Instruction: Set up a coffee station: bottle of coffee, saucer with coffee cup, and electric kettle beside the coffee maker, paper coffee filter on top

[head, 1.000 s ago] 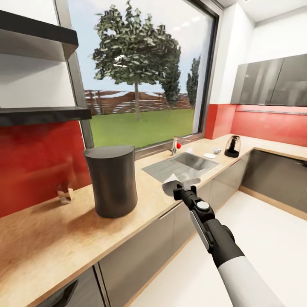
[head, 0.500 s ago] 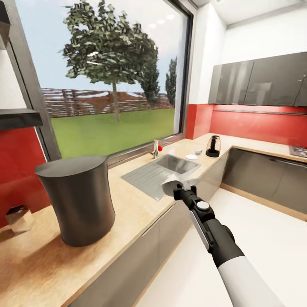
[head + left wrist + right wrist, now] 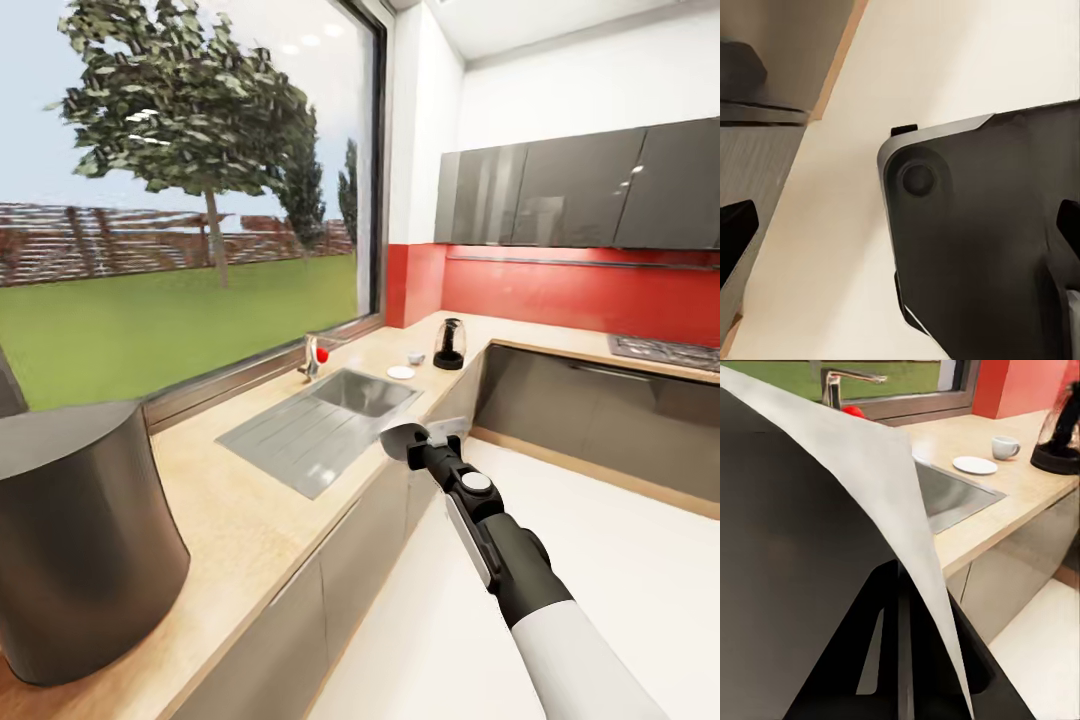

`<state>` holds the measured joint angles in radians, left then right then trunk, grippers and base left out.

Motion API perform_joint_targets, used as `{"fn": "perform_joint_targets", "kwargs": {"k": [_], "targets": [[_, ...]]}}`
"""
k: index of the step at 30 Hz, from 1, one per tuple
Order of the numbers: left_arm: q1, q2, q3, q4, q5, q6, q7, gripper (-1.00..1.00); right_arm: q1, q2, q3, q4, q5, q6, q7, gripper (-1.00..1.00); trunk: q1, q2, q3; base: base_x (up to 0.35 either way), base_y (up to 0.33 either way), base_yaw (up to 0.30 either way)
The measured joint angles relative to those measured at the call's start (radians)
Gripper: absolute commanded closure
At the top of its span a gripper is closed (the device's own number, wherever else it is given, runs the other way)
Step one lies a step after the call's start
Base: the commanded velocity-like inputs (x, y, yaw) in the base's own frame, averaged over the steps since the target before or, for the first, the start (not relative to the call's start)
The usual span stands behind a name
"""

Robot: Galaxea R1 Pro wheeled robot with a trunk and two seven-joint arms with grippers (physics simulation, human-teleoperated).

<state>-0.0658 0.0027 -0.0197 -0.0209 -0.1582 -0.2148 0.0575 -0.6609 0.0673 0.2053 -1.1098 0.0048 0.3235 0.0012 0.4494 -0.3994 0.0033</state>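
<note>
My right gripper (image 3: 428, 437) is shut on a paper coffee filter (image 3: 404, 438), held over the floor just off the counter's front edge. In the right wrist view the filter (image 3: 832, 510) spreads wide as a grey-and-white sheet. The dark cylindrical coffee maker (image 3: 70, 540) stands on the countertop (image 3: 240, 500) at near left. Far along the counter, beyond the sink, are a white saucer (image 3: 401, 373), a white coffee cup (image 3: 416, 357) beside it, and the electric kettle (image 3: 450, 345). My left gripper (image 3: 900, 229) is open, with its dark fingertips (image 3: 735, 232) wide apart above the robot's base.
A steel sink (image 3: 320, 420) with a faucet (image 3: 312, 356) lies in the counter under the large window. Grey cabinet fronts (image 3: 330, 580) run below, and the counter turns a corner past the kettle. A hob (image 3: 665, 350) sits at far right. White floor (image 3: 620, 540) spreads to the right.
The head view has swung right: the shelf and red wall have left the picture and the coffee maker has slid to the left edge. My right arm holds the filter in the same pose.
</note>
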Motion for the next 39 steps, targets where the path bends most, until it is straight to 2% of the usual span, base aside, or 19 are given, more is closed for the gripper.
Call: {"fn": "perform_joint_targets", "kwargs": {"k": [10,20,39], "targets": [[0.0,0.001,0.001,0.0,0.006,-0.001,0.001,-1.0,0.0,0.0,0.0,0.0,0.0,0.0,0.0,1.0,0.0,0.0,0.0,0.109,-0.242,-0.273],[0.0,0.002,0.003,0.0,0.007,-0.002,0.002,-1.0,0.0,0.0,0.0,0.0,0.001,0.0,0.0,1.0,0.0,0.0,0.0,-0.006,-0.035,-0.254],[-0.001,0.004,0.003,0.0,0.01,-0.001,0.005,-1.0,0.0,0.0,0.0,0.0,0.001,0.0,0.0,1.0,0.0,0.0,0.0,0.0,0.0,-0.016]]}}
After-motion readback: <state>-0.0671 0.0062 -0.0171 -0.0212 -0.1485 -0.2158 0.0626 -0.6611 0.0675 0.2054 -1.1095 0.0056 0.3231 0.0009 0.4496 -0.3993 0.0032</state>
